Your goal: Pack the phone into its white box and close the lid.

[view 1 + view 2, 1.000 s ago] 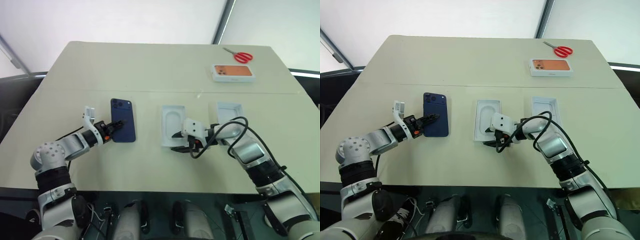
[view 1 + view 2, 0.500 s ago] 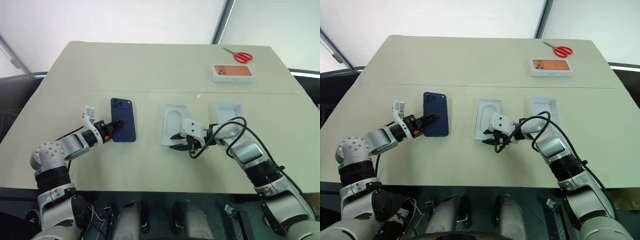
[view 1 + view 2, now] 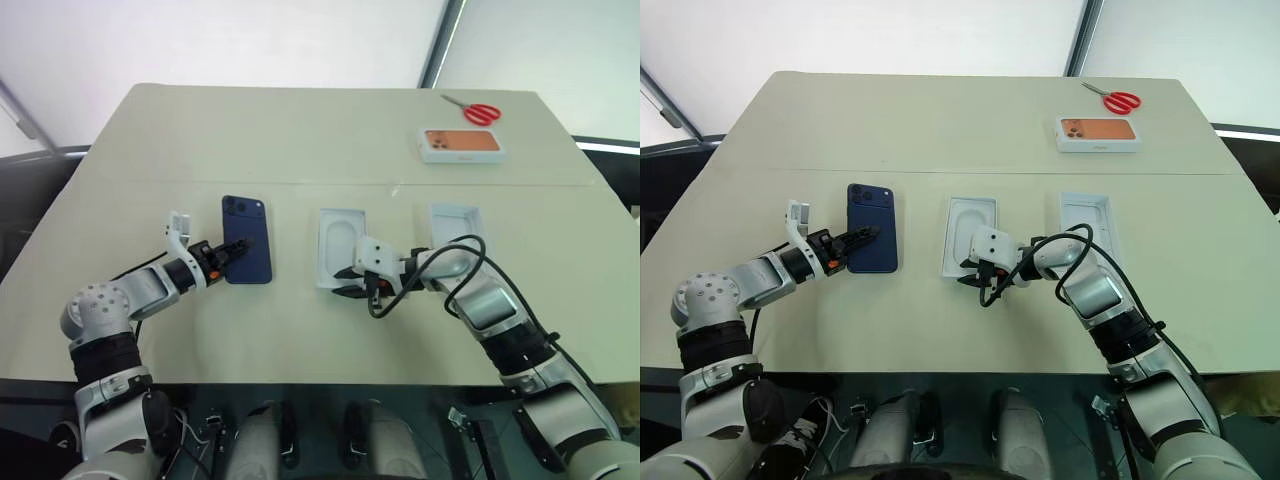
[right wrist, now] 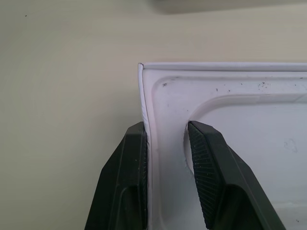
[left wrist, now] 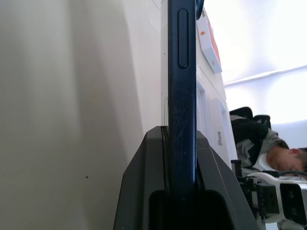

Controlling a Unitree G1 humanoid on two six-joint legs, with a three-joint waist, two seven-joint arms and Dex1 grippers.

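The phone (image 3: 247,253) is held up off the table (image 3: 300,140), left of centre in the head views. The left gripper (image 3: 226,256) is clamped on the phone's left long edge, fingers (image 5: 144,191) tight against both faces. At frame centre, the right gripper (image 4: 165,143) straddles the near wall of a white tray with a rounded recess (image 3: 340,250), one finger outside, one inside, jaws partly apart. A second white tray (image 3: 455,226) lies right of it. A printed box (image 3: 460,144) and scissors (image 3: 478,111) occupy the upper right.
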